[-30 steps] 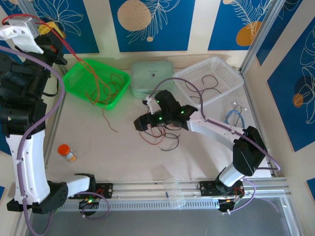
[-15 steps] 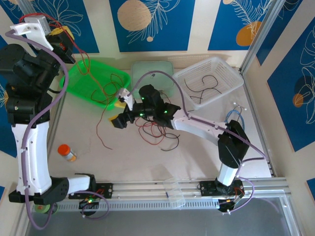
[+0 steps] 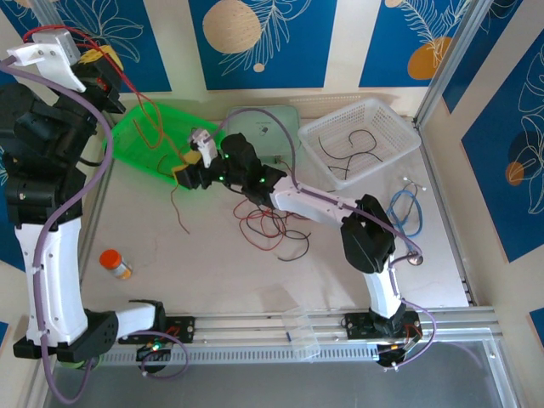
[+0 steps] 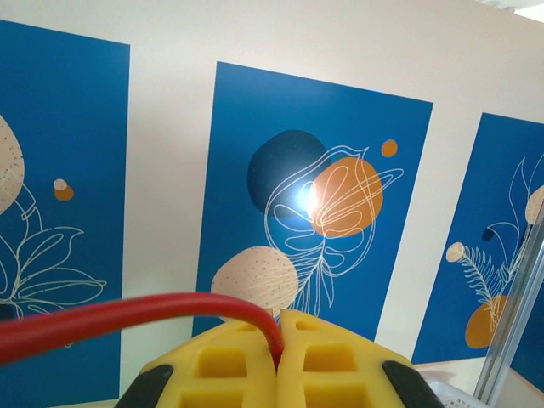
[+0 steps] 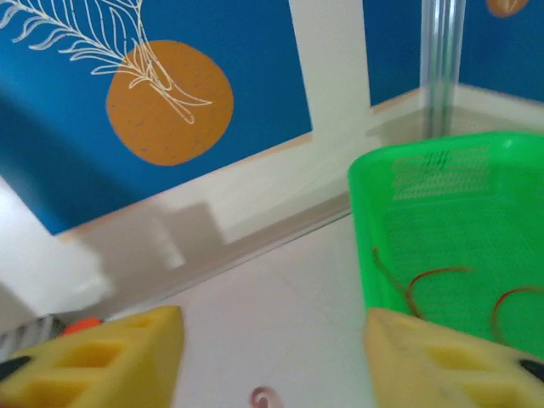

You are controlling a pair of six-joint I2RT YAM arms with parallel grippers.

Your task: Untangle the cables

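Free tabletop (image 3: 195, 272) between bottle (image 3: 116, 264), cables (image 3: 270, 228)

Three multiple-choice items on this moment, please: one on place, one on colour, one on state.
1. Which container holds only black cables? A) green basket B) white basket C) lidded box
2. The cable in the left gripper is: A) black B) red C) blue
3. The right gripper's jaws are: A) shut on a cable B) shut, empty C) apart, empty
Answers: 1 B, dark strands alone lie in it; 2 B, a red strand runs into the closed jaws; 3 C, the right wrist view shows a wide gap between them.
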